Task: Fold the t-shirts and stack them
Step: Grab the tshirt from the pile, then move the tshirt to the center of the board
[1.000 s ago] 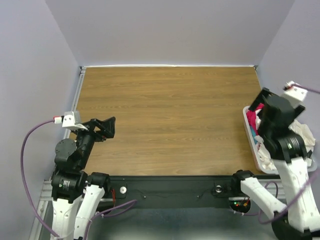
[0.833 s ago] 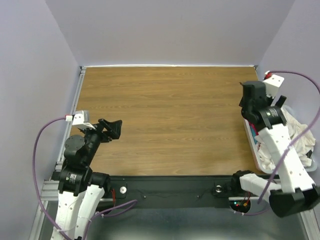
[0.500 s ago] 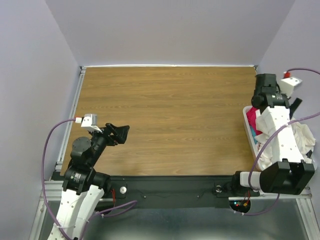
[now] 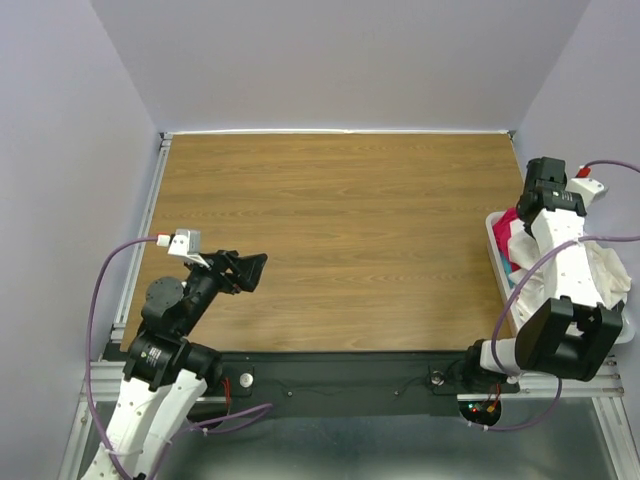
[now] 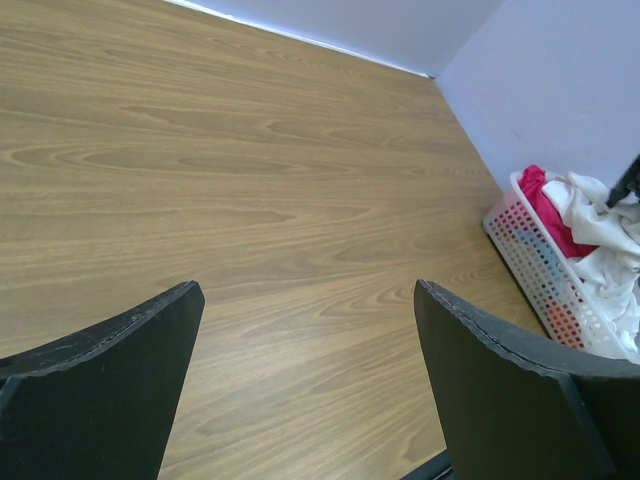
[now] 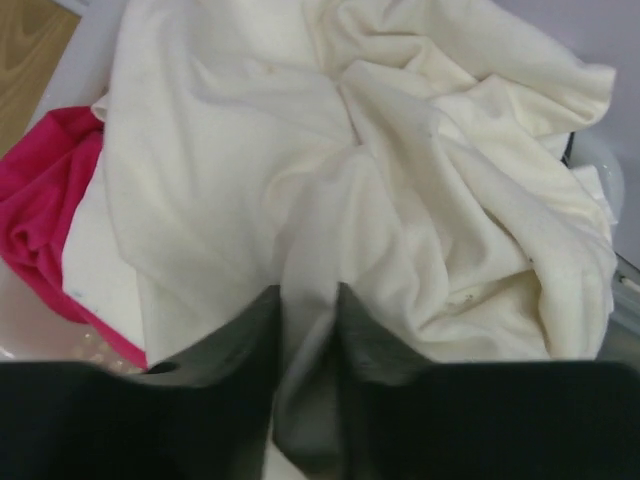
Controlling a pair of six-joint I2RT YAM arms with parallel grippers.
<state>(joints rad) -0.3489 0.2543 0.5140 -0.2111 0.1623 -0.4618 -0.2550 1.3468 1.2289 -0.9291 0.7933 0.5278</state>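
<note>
The t-shirts lie crumpled in a white slatted basket (image 4: 503, 290) at the table's right edge. In the right wrist view, a plain off-white t-shirt (image 6: 350, 130) lies on top and a magenta-red t-shirt (image 6: 45, 200) shows at the left. My right gripper (image 6: 308, 295) reaches down into the basket, its fingers pinched on a raised fold of the off-white t-shirt. My left gripper (image 4: 250, 270) hovers wide open over bare wood at the near left, holding nothing. From the left wrist view, the basket (image 5: 540, 270) sits far right, beyond the open left gripper (image 5: 308, 290).
The wooden table (image 4: 340, 220) is bounded by lilac walls at the back and both sides. A black rail (image 4: 340, 365) runs along the near edge between the arm bases. The right arm (image 4: 560, 250) arches over the basket.
The right arm swung back over the basket and dipped in, and its jaws narrowed onto a fold of off-white cloth. The left gripper slid a little right over the table, still open.
</note>
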